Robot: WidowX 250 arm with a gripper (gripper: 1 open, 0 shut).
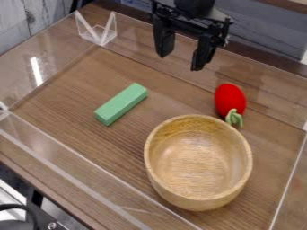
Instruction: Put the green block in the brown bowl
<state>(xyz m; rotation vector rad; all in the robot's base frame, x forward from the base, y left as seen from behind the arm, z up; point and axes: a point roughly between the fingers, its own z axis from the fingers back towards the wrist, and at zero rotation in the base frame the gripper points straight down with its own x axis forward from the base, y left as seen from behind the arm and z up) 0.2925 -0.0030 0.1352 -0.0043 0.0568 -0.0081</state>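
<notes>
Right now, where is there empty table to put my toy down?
Most room is the bare wood left of the green block, and the stretch between it and the open gripper. It's crowded on the right: the strawberry toy sits close beside the brown bowl.

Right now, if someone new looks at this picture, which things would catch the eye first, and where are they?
The big brown bowl of light wood, empty, sits at the front right of the table. The bright red strawberry toy lies just behind the bowl, and the green block lies to the left, apart from both. At the top, the black hand hangs open above the table.
</notes>
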